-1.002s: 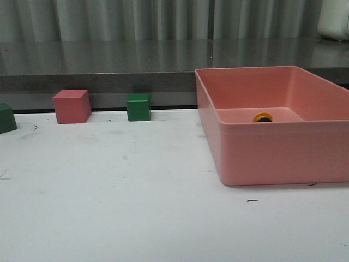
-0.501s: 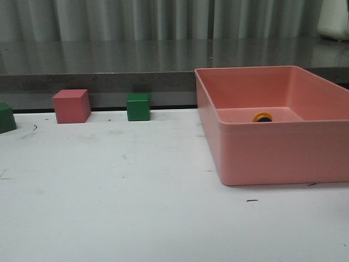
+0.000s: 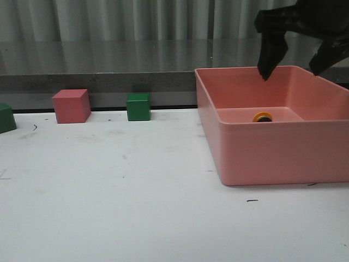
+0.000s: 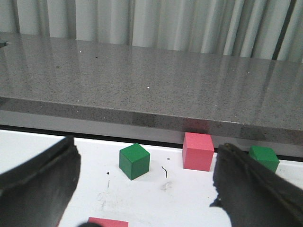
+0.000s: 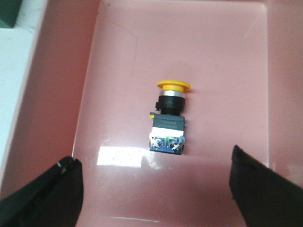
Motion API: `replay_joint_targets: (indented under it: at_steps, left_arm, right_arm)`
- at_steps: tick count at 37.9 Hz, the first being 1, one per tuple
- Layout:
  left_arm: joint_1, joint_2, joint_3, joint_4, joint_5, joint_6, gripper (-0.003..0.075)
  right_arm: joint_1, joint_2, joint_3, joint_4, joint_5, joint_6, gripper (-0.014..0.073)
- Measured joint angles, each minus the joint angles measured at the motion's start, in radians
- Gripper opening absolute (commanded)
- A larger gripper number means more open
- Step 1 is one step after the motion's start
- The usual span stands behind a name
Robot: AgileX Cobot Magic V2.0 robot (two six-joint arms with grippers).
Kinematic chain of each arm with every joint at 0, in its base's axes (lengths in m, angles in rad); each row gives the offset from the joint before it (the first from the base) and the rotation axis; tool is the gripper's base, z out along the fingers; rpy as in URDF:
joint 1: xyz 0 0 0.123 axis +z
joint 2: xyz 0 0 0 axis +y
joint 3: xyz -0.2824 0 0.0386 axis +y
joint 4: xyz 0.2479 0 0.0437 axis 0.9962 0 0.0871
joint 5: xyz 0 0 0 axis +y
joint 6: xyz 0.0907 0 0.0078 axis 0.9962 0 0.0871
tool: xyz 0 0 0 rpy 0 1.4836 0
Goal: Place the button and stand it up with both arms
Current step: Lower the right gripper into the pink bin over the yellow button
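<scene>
Right arm over the bin, button not picked up yet

The pink bin (image 3: 272,158) is the biggest thing here, and the right gripper (image 3: 297,68) hangs above its back half with jaws spread wide and nothing in them. The button (image 5: 169,124) lies on its side on the bin floor, yellow cap away from the fingers. I'd say drop straight down, keep off the bin walls, and pinch the blocky body, not the round cap. The left gripper (image 4: 147,189) is open too, well off over the table (image 3: 120,207) near a pink cube (image 3: 71,106) and green cubes (image 3: 138,107), none of them in the way.
</scene>
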Motion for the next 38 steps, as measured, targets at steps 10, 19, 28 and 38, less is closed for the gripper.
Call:
replay_joint_targets:
  at_steps: [10,19,28,38]
  left_arm:
    - [0.0,0.0,0.0,0.0,0.0,0.0,0.0546]
    - [0.0,0.0,0.0,0.0,0.0,0.0,0.0546]
    - [0.0,0.0,0.0,0.0,0.0,0.0,0.0546]
    - [0.0,0.0,0.0,0.0,0.0,0.0,0.0546]
  right_arm:
    - [0.0,0.251,-0.215,0.001,0.123,0.056,0.0642]
    - [0.0,0.407,-0.33,0.001,0.168,0.096,0.0642]
    - [0.0,0.477,-0.368,0.001,0.177,0.116,0.0625]
    - [-0.016,0.493,-0.37,0.001,0.183,0.118,0.0304]
